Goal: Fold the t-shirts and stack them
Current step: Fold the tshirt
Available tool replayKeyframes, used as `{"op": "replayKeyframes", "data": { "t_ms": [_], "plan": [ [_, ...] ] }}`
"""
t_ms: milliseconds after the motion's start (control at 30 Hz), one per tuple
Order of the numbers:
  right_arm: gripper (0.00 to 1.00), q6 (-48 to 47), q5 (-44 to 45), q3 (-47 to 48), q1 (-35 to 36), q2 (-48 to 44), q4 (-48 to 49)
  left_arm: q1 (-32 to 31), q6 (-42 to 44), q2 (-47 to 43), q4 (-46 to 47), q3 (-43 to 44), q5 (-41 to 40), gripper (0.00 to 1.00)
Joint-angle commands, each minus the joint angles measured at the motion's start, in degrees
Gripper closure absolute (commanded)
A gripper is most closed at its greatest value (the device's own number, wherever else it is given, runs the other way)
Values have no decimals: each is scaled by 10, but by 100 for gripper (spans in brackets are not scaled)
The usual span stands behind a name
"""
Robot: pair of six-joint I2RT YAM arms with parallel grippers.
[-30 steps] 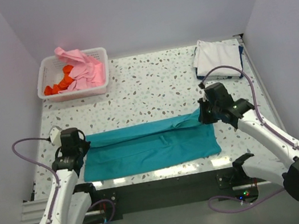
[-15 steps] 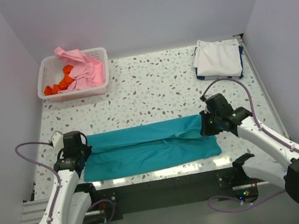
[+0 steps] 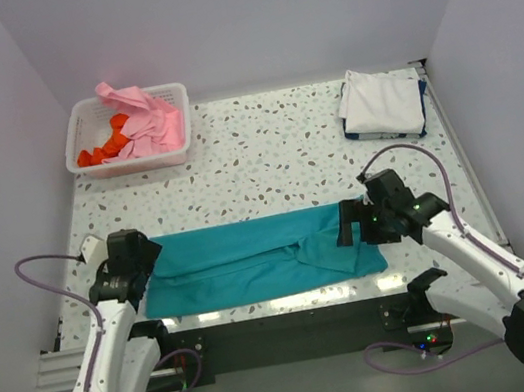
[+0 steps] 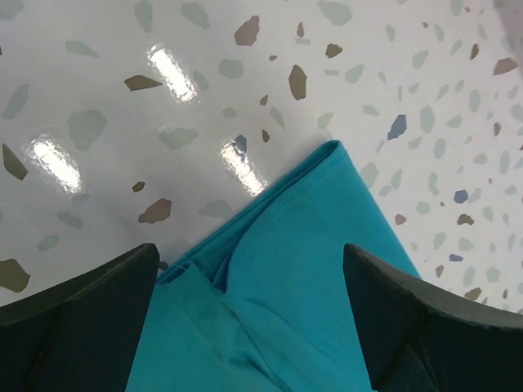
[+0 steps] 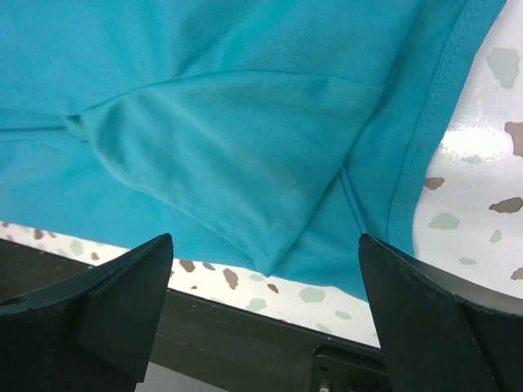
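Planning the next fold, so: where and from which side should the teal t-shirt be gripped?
Probably at its short ends. The teal t-shirt lies flat as a long folded strip along the near edge of the table, so only the ends offer free layered edges. Come in low from outside each end: the open left gripper at the left corner, the open right gripper at the right hem.

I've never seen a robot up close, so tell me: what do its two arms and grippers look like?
The left arm and right arm are white rounded tubes with black joints and bases. A thin purple cable loops beside each. The left gripper and right gripper each have two dark, wedge-shaped fingers.
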Motion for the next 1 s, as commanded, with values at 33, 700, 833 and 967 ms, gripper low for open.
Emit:
{"op": "replayKeyframes", "data": {
  "t_ms": [33,700,833,967],
  "plan": [
    [1,-7,-43,56,2,-41,-9,4,-5,-17,-7,53,-14,0],
    [1,23,28,135,0,269,146,-21,127,168,210,9,250,0],
    [1,15,38,154,-3,336,156,-22,123,168,215,-6,255,0],
    [1,1,35,200,-12,395,164,-30,117,176,218,-17,254,0]
  ]
}}
